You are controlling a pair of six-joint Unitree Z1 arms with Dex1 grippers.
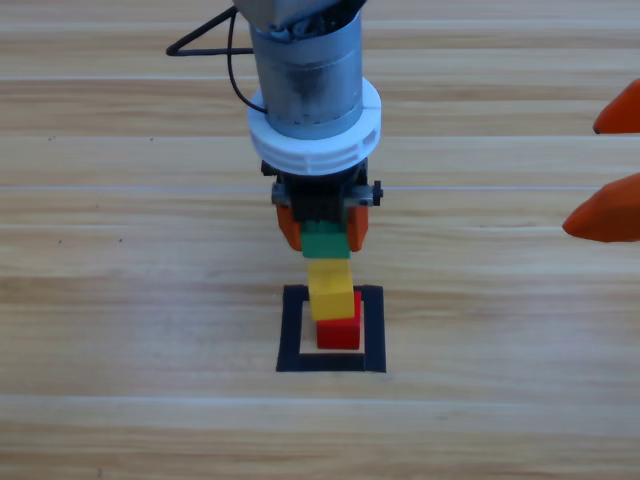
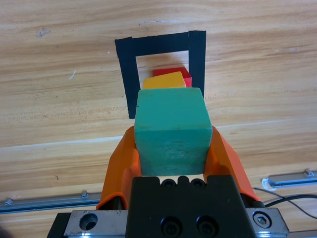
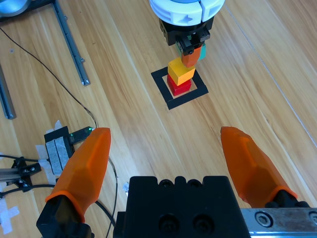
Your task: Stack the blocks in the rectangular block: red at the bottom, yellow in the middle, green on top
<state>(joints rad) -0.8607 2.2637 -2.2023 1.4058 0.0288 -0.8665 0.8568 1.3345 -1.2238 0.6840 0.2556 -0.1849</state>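
Gripping green (image 1: 325,241), left tool (image 1: 323,228) above yellow (image 1: 331,287) on red (image 1: 339,329), right tool (image 1: 612,165) spread apart at the edge.

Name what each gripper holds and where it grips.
Left gripper clamps the green cube by two opposite side faces; right gripper holds nothing.

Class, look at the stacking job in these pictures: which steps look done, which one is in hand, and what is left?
Done: the red cube sits inside the black tape square, and the yellow cube sits on it. In hand: the left gripper is shut on the green cube, held over the stack. Left: set green on yellow and let go. The right gripper waits open at the table's right edge.
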